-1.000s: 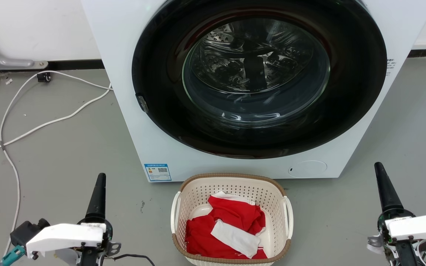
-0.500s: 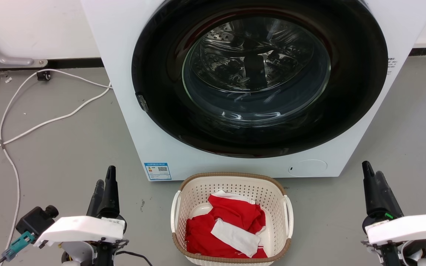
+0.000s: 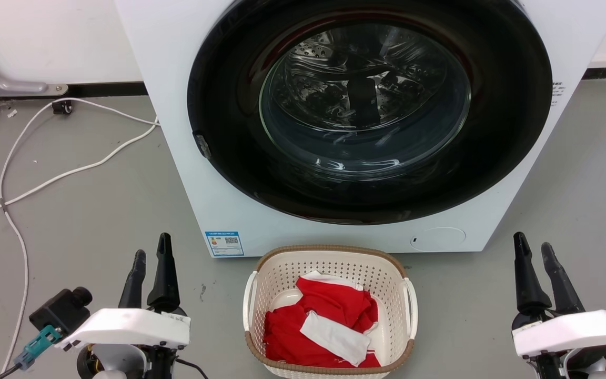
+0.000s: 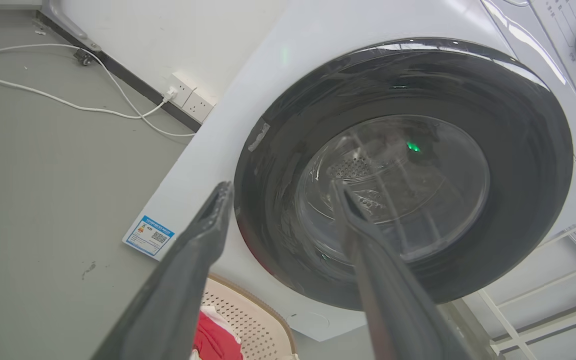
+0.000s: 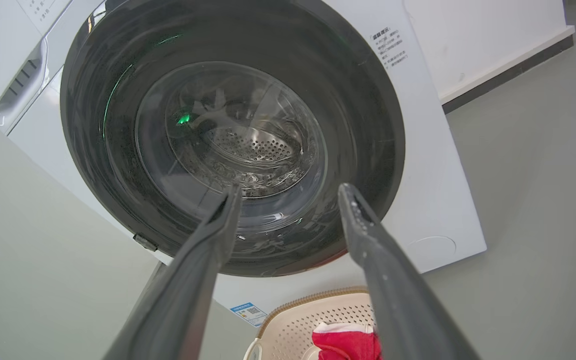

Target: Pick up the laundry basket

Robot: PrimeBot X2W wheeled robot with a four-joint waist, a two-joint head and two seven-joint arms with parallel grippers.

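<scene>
The cream laundry basket point(image 3: 282, 273) with a brown rim and white side handles stands on the floor right in front of the washing machine, holding red and white clothes point(image 3: 329, 323). My left gripper point(image 3: 151, 247) is open, well to the basket's left. My right gripper point(image 3: 533, 246) is open, well to the basket's right. Neither touches the basket. In the left wrist view the left gripper point(image 4: 280, 186) is empty, with the basket point(image 4: 253, 320) low between its fingers. In the right wrist view the right gripper point(image 5: 288, 187) is empty above the basket point(image 5: 328, 307).
A white front-loading washing machine point(image 3: 219, 210) with a shut dark round door point(image 3: 369, 110) stands close behind the basket. White cables point(image 3: 61, 173) trail over the grey floor at the left, running to wall sockets point(image 4: 188, 97). Bare floor lies on both sides of the basket.
Both grippers have stayed open but turned, their fingers now seen spread. The left gripper shifted slightly right and the right one slightly left. The basket has not moved.
</scene>
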